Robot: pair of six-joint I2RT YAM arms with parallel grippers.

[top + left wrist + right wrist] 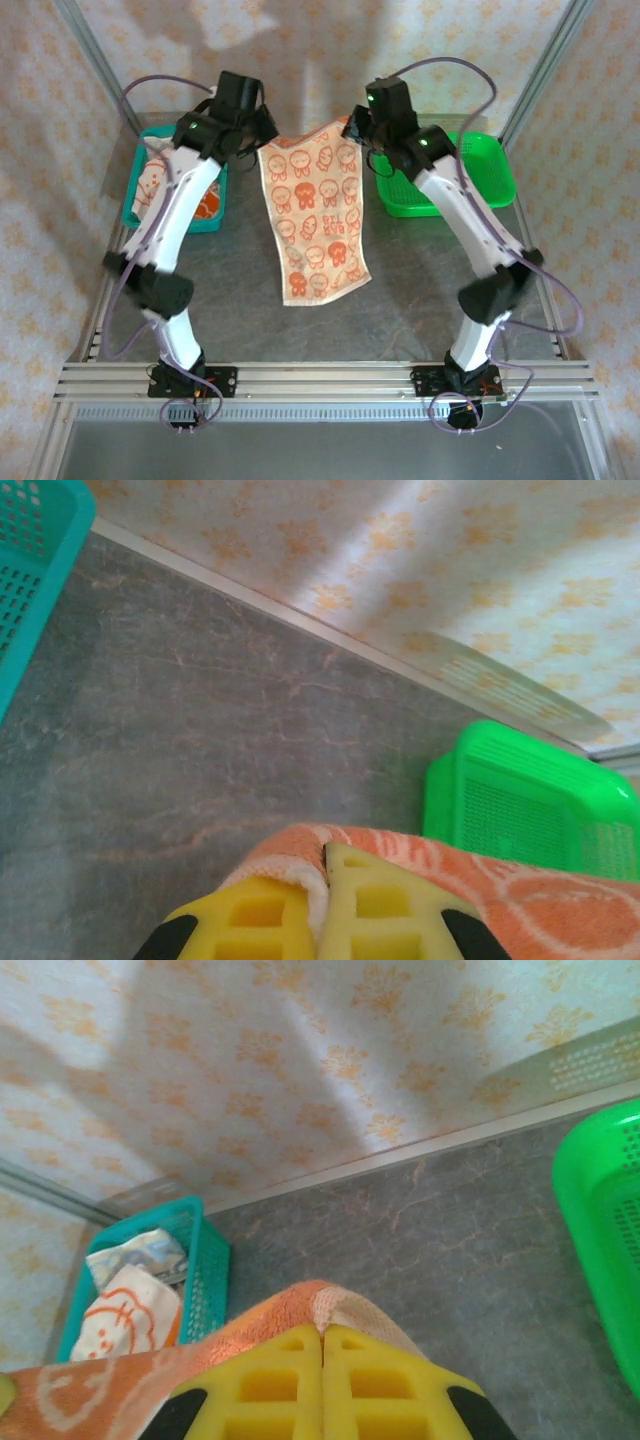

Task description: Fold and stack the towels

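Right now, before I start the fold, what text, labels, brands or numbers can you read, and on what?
No text is legible.
Hanging towel: orange cartoon figures with small marks between, too blurred to read.
Towels in the teal basket: an orange face print, no readable letters.

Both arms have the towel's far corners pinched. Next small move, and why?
Probably carry both corners toward the near end, folding the towel in half: the left gripper and right gripper are shut on its far corners, and its near part hangs down.

Left arm, right arm stretched forward; left tool, right tool clamped shut.
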